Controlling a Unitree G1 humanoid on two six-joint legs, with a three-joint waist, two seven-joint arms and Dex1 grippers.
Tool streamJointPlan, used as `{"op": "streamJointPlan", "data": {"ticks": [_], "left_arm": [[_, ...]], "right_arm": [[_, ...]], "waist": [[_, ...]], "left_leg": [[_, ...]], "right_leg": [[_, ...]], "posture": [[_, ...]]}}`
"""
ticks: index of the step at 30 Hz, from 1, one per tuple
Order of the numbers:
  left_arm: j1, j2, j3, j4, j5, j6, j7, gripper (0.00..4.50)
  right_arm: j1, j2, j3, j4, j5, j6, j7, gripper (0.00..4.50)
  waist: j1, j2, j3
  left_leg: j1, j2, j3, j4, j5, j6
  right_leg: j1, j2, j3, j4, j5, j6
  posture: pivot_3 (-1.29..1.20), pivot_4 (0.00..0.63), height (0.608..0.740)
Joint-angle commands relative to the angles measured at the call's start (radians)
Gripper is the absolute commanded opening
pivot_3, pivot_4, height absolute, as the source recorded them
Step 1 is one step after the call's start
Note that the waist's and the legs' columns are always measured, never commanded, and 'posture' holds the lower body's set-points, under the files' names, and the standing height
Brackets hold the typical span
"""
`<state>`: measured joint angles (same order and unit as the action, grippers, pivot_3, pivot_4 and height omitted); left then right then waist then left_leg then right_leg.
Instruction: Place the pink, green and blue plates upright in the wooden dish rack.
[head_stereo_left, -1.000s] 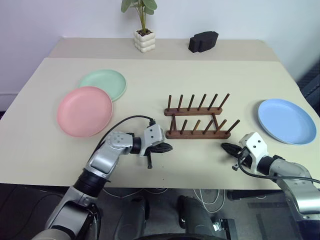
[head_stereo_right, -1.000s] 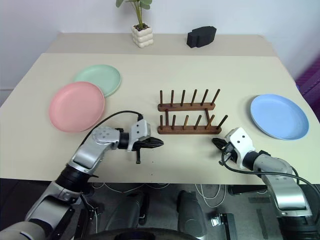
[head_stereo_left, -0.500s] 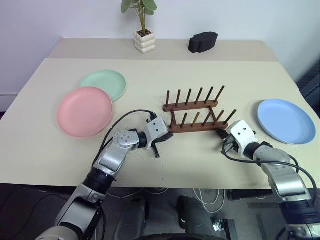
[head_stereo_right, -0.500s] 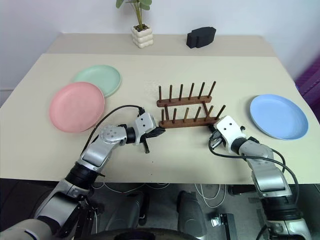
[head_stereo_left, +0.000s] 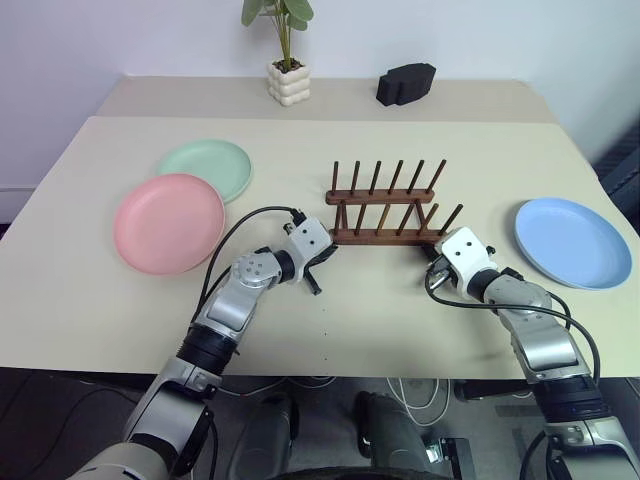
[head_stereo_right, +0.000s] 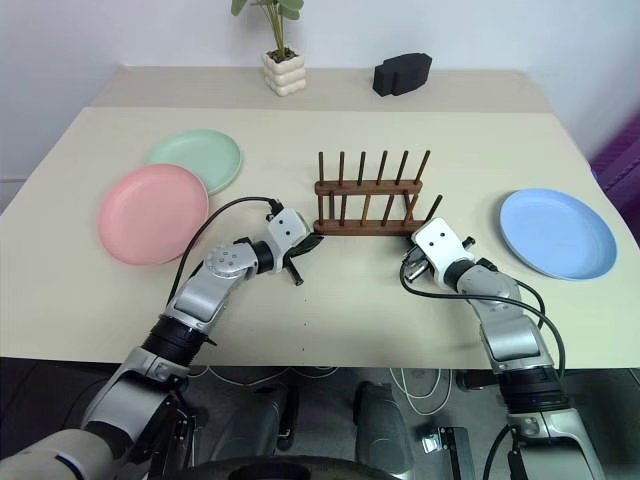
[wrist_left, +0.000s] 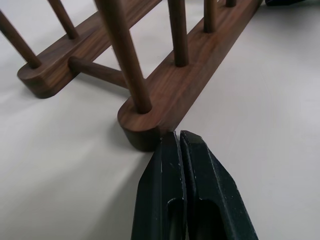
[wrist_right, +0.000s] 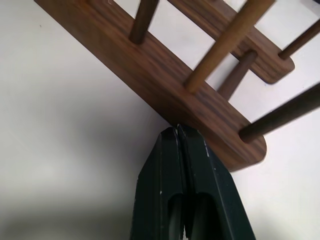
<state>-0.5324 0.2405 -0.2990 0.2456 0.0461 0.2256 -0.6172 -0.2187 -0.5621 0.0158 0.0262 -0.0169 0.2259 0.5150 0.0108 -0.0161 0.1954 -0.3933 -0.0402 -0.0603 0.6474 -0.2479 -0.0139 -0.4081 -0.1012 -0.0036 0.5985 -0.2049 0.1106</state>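
Nearest the camera, low in the middle of the frame, both grippers sit at the front bar of the wooden dish rack (head_stereo_left: 385, 207). The left gripper (wrist_left: 178, 137) has its fingers pressed together, empty, tips touching or nearly touching the rounded left end of that bar. The right gripper (wrist_right: 177, 131) is likewise pressed together and holds nothing, its tips butted against the front bar near its right end.

The rack stands at the centre of the worktop (head_stereo_left: 400, 320). It looks light and stiff: thin upright pegs on two narrow bars, no weight in it, so I judge it slides easily under a nudge and could tip if pushed high on the pegs. Pushing low on the bars seems the safer contact.

The pink plate (head_stereo_left: 169, 222) lies flat at middle left, the green plate (head_stereo_left: 207, 168) just behind it with the pink rim overlapping its edge. The blue plate (head_stereo_left: 573, 241) lies flat at middle right, well apart from the rack. All three look rigid, matte and light, probably not very slippery; lying flat, each offers only its shallow rim, so a pinch across the rim edge is the likely hold.

At the upper edge stand a potted plant (head_stereo_left: 285, 50) and a black lumpy block (head_stereo_left: 406, 82).

No brand, label or writing can be read anywhere.
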Motion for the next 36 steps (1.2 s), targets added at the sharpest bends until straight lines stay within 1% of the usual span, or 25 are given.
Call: {"op": "streamJointPlan", "data": {"ticks": [1,5,8,10,12,13,14,15,17,18,20,21,23,26,28,30,33,36], "left_arm": [[-0.007,0.006,0.015,-0.001,0.005,-0.004,0.004,0.05],[0.020,0.020,0.010,-0.058,-0.030,-0.015,-0.055,0.05],[0.046,0.034,0.028,-0.131,-0.085,-0.015,-0.109,0.05],[0.067,0.055,0.055,-0.183,-0.141,0.010,-0.155,0.05],[0.095,0.088,0.121,-0.260,-0.244,0.065,-0.209,0.57],[0.108,0.106,0.162,-0.301,-0.296,0.094,-0.228,0.95],[0.121,0.128,0.200,-0.339,-0.337,0.116,-0.240,1.42],[0.129,0.143,0.223,-0.365,-0.363,0.132,-0.246,1.99],[0.140,0.184,0.279,-0.407,-0.404,0.170,-0.241,2.92],[0.142,0.212,0.332,-0.418,-0.413,0.193,-0.212,3.51],[0.146,0.266,0.428,-0.427,-0.410,0.221,-0.145,4.46],[0.149,0.291,0.461,-0.428,-0.389,0.219,-0.108,4.49],[0.148,0.330,0.500,-0.418,-0.336,0.217,-0.029,4.49],[0.132,0.376,0.607,-0.373,-0.305,0.331,0.124,4.49],[0.115,0.395,0.719,-0.332,-0.311,0.440,0.237,4.49],[0.117,0.405,0.776,-0.324,-0.318,0.503,0.292,4.49],[0.155,0.439,0.813,-0.305,-0.289,0.583,0.352,4.49],[0.171,0.454,0.829,-0.278,-0.287,0.617,0.376,4.49]], "right_arm": [[-0.008,0.001,-0.014,-0.016,0.005,-0.017,0.000,0.00],[0.033,-0.029,-0.048,-0.082,0.048,-0.013,0.050,0.00],[0.092,-0.070,-0.101,-0.157,0.118,-0.016,0.127,0.00],[0.129,-0.097,-0.137,-0.204,0.199,0.021,0.199,0.00],[0.155,-0.121,-0.173,-0.272,0.296,0.083,0.265,0.52],[0.161,-0.131,-0.178,-0.305,0.328,0.106,0.287,0.86],[0.166,-0.140,-0.174,-0.339,0.355,0.129,0.309,1.35],[0.169,-0.146,-0.171,-0.362,0.373,0.146,0.322,1.89],[0.170,-0.155,-0.159,-0.414,0.415,0.185,0.345,2.81],[0.165,-0.161,-0.141,-0.449,0.437,0.207,0.362,3.36],[0.137,-0.163,-0.102,-0.490,0.434,0.207,0.375,4.36],[0.118,-0.159,-0.089,-0.497,0.437,0.213,0.376,4.45],[0.082,-0.155,-0.069,-0.498,0.440,0.213,0.383,4.45],[0.009,-0.145,-0.026,-0.486,0.430,0.187,0.404,4.45],[-0.053,-0.135,0.000,-0.468,0.425,0.171,0.417,4.45],[-0.093,-0.131,0.014,-0.451,0.419,0.158,0.425,4.45],[-0.143,-0.123,0.034,-0.426,0.406,0.137,0.432,4.45],[-0.165,-0.117,0.045,-0.410,0.399,0.127,0.435,4.45]], "waist": [[0.000,0.000,0.000],[0.000,0.000,0.000],[0.001,0.000,0.000],[0.002,0.000,0.000],[-0.001,0.000,0.000],[-0.004,0.001,0.000],[-0.008,0.001,0.000],[-0.012,0.001,0.000],[-0.013,0.001,0.000],[-0.013,0.001,0.000],[-0.017,0.000,0.001],[-0.021,0.000,0.001],[-0.022,0.000,0.001],[-0.019,0.000,0.001],[-0.020,-0.001,0.001],[-0.022,-0.001,0.001],[-0.021,-0.001,0.001],[-0.018,-0.001,0.001]], "left_leg": [[0.000,0.000,0.000,0.000,0.000,0.000],[0.000,0.000,0.000,0.000,0.000,0.000],[-0.001,0.000,0.000,-0.001,0.000,0.000],[-0.002,0.000,0.000,-0.001,0.000,0.000],[-0.002,0.000,-0.001,0.000,0.000,0.000],[-0.001,0.001,-0.001,0.000,0.000,0.000],[-0.001,0.002,-0.001,-0.001,0.000,0.000],[-0.001,0.002,-0.001,-0.001,0.000,0.000],[0.000,0.003,-0.002,-0.001,0.000,0.000],[0.000,0.003,-0.002,-0.001,0.000,0.000],[0.000,0.003,-0.002,-0.001,0.000,0.000],[0.000,0.003,-0.002,-0.001,0.000,0.000],[0.000,0.003,-0.002,-0.001,0.000,0.000],[-0.001,0.003,-0.002,-0.001,0.000,0.000],[-0.001,0.003,-0.002,-0.001,0.000,0.000],[-0.001,0.003,-0.003,-0.001,0.000,0.000],[-0.001,0.003,-0.002,-0.002,-0.001,-0.001],[-0.001,0.002,-0.002,-0.002,-0.001,-0.001]], "right_leg": [[0.000,0.000,0.000,0.000,0.000,0.000],[0.000,0.000,0.000,0.000,0.000,0.000],[-0.001,0.000,0.000,-0.001,0.000,0.000],[-0.001,0.000,0.000,-0.001,0.000,0.000],[-0.001,0.000,0.000,-0.001,-0.002,-0.002],[-0.001,0.000,0.000,-0.001,-0.002,-0.002],[-0.001,0.000,0.000,0.000,-0.002,-0.003],[-0.001,0.000,0.000,0.000,-0.002,-0.003],[-0.001,0.002,0.000,0.000,-0.002,-0.003],[-0.001,0.002,0.000,0.000,-0.002,-0.003],[-0.001,0.002,0.000,0.000,-0.002,-0.003],[-0.001,0.002,0.000,0.000,-0.002,-0.003],[-0.001,0.002,0.000,0.000,-0.004,0.000],[-0.001,0.002,0.000,-0.001,-0.004,0.001],[-0.001,0.002,0.000,-0.001,-0.004,0.001],[-0.002,0.002,0.000,0.000,-0.002,0.004],[-0.002,0.002,0.000,0.000,0.000,0.001],[-0.002,0.002,0.000,-0.001,0.000,0.001]], "posture": [[0.00,0.150,0.736],[0.00,0.150,0.736],[0.00,0.150,0.736],[0.00,0.150,0.736],[0.00,0.150,0.736],[0.00,0.150,0.736],[0.00,0.150,0.736],[0.00,0.150,0.736],[0.00,0.150,0.736],[0.00,0.150,0.736],[0.00,0.150,0.736],[0.00,0.150,0.736],[0.00,0.150,0.736],[0.00,0.150,0.736],[0.00,0.150,0.736],[0.00,0.150,0.736],[0.00,0.150,0.736],[0.00,0.150,0.736]]}}
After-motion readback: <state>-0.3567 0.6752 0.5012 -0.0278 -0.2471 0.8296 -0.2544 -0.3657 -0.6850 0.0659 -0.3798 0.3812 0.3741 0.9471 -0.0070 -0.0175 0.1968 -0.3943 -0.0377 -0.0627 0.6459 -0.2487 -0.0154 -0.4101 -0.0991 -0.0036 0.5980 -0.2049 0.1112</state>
